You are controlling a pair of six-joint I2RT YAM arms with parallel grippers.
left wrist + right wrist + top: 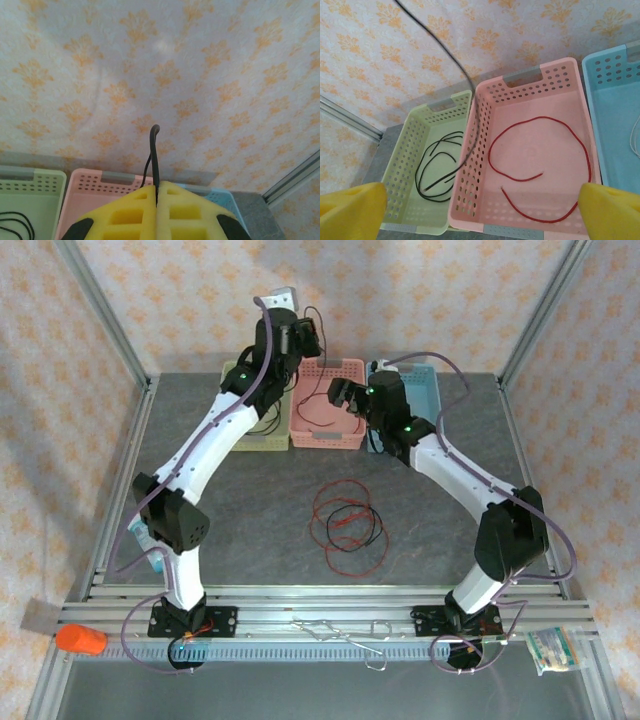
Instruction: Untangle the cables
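Black cable (154, 160) sat clamped between the shut yellow pads of the left gripper (156, 195), lifted high over the baskets. Its lower end trailed down into the green basket (402, 165), where black loops lay, prob. the same wire. Right gripper (482, 210) hung w/ fingers spread wide, holding nothing, over the pink basket (530, 85), which had one red cable (540, 118) in it. A pale wire (635, 135) showed at the edge of the blue basket (605, 70). So approx. three wires looked sorted, one per bin by colour, w/ the black one mid-drop. Left to do: a heap at table centre, red loops (318, 512) w/ a thin black wire (375, 525) lying across them, not yet separated. I'd judge the job a bit past halfway.
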